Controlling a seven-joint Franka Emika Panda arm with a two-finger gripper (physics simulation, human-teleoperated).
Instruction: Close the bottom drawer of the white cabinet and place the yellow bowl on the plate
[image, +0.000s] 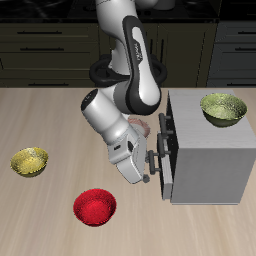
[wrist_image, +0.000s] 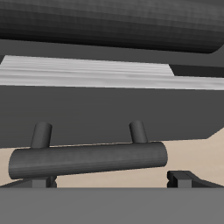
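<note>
The white cabinet (image: 212, 152) stands on the table with its dark-handled drawer fronts facing my arm. My gripper (image: 152, 170) is open and sits low against that front, at the bottom drawer (image: 169, 183). In the wrist view the drawer's dark bar handle (wrist_image: 87, 162) fills the picture just beyond my gripper (wrist_image: 105, 182), whose fingertips (wrist_image: 182, 178) are spread wide and hold nothing. How far the drawer stands out I cannot tell. The yellow bowl (image: 30, 161) rests far across the table from the cabinet. The plate (image: 141, 126) peeks out behind my arm, mostly hidden.
A larger olive-green bowl (image: 223, 108) sits on top of the cabinet. A red bowl (image: 95, 207) lies near the table's front edge, between the yellow bowl and the cabinet. My arm's forearm hangs over the table's middle.
</note>
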